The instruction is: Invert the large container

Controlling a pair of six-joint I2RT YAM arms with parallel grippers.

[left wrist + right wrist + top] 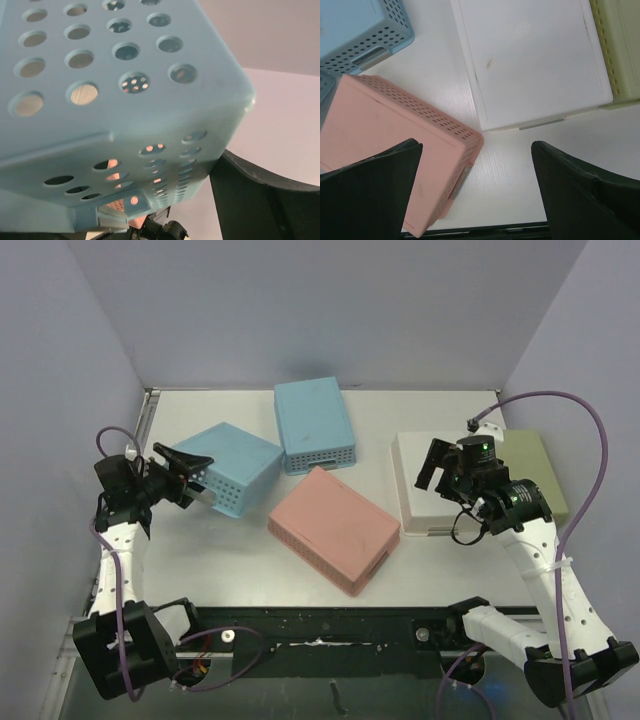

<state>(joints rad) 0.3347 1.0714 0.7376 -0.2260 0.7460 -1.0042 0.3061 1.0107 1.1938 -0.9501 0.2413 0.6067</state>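
The large container (232, 468) is a light blue perforated basket at the left of the table, its solid base facing up. In the left wrist view it (125, 100) fills most of the frame, seen very close. My left gripper (190, 477) is at its left end with the jaws wide apart and the basket's end wall between them. Only one dark finger (265, 200) shows, at the basket's corner. My right gripper (435, 465) hangs open over the right side of the table; it (477, 185) has bare table between its fingers and holds nothing.
A second blue basket (314, 423) lies behind, a pink one (333, 528) in the middle, a white one (415, 515) and a green one (545, 475) at the right, all base up. Walls close in the back and sides.
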